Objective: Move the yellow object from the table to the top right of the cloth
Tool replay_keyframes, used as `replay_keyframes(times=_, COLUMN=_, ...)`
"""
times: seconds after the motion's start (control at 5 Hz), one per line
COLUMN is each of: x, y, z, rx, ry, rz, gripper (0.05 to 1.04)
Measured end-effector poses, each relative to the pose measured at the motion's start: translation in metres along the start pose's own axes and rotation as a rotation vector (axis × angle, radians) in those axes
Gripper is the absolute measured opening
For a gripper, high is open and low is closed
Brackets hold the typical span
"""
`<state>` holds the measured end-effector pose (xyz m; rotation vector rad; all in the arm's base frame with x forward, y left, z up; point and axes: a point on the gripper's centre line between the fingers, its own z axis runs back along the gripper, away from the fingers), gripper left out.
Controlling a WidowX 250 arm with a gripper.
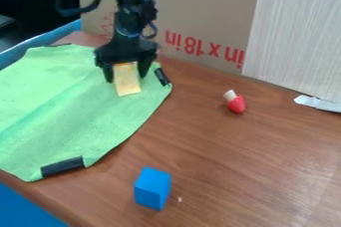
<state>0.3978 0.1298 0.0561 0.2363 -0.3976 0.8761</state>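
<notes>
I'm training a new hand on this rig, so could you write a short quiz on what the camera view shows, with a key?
1. Multiple choice. Which thing is the gripper at?
A) the blue block
B) the yellow object
C) the red-and-white object

2. Fill in the missing word. The blue block rests on the wooden ____, off the green cloth.

3. True or false? The red-and-white object lies on the green cloth.

Key: 1. B; 2. table; 3. false
</notes>
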Motion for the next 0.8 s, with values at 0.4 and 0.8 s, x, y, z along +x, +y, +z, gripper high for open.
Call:
replay_keyframes(times=0.4, x=-0.015, y=-0.02, z=0.014, rx=0.002, ry=0.016, rz=-0.134, gripper=1.001)
replay_keyframes(times=0.8, x=-0.006, y=0.014, z=0.099, rx=0.045, ry=0.052, rz=-0.142, gripper=1.001)
